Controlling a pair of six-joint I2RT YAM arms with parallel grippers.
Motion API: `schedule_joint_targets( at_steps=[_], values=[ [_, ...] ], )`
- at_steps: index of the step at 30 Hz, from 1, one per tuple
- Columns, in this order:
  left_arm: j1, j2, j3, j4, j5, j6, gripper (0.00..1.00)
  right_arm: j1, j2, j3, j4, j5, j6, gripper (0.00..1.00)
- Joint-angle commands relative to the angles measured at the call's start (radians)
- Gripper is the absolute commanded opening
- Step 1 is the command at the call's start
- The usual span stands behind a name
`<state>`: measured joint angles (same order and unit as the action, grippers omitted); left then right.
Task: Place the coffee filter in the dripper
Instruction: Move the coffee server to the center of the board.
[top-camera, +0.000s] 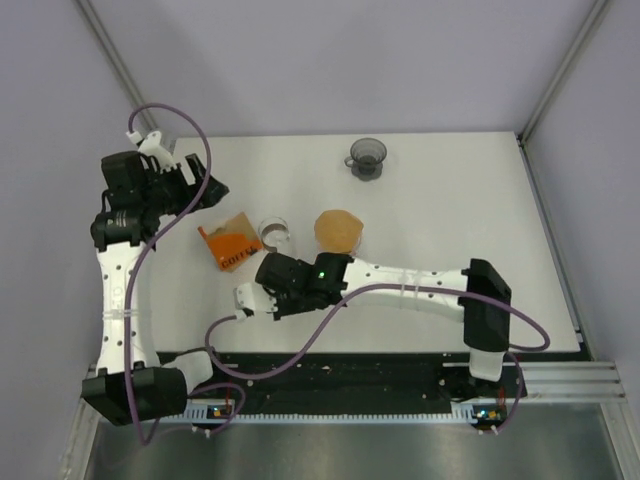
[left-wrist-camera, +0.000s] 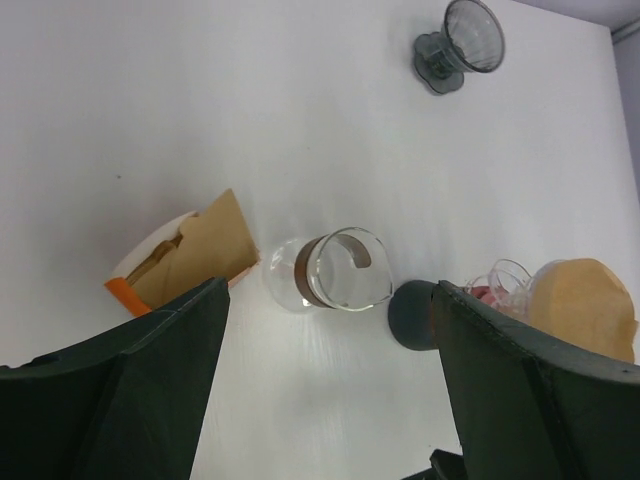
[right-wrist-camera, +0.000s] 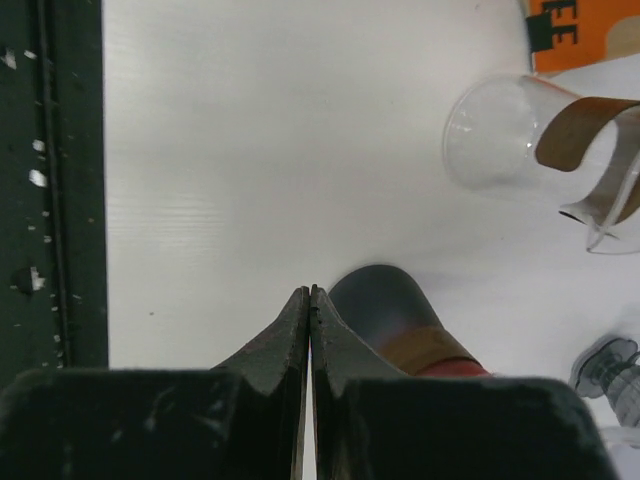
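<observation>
One coffee filter (top-camera: 338, 230), apart from left hand (top-camera: 212, 188)

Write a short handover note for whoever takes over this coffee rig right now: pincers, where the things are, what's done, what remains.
Left pincer: open, empty, near the orange filter box.
Right pincer: shut, empty, beside the glass carafe.
Brown paper filter: out of the box, right of the carafe in the top view, held by neither pincer.
Grey dripper: at the far edge, empty.
Done: one filter is out.
Left: pick it up and seat it in the dripper.
</observation>
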<state>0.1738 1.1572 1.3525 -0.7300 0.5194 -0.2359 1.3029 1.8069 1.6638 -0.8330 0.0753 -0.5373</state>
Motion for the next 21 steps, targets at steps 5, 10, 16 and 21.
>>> schedule_joint_targets(
  at_steps=[5,10,16,21],
  values=[
    [0.072,-0.03,-0.001,0.007,-0.027,0.033,0.88,0.006,0.098,-0.168,0.322,0.3,-0.193,0.0],
    [0.092,-0.03,-0.004,0.02,0.027,0.023,0.87,-0.028,0.132,-0.225,0.422,0.296,-0.207,0.0],
    [0.11,-0.022,-0.001,0.026,0.059,0.009,0.87,-0.071,0.184,-0.32,0.545,0.356,-0.285,0.0],
    [0.119,-0.021,-0.007,0.029,0.077,0.007,0.87,-0.102,0.192,-0.358,0.587,0.377,-0.279,0.0]
  ],
)
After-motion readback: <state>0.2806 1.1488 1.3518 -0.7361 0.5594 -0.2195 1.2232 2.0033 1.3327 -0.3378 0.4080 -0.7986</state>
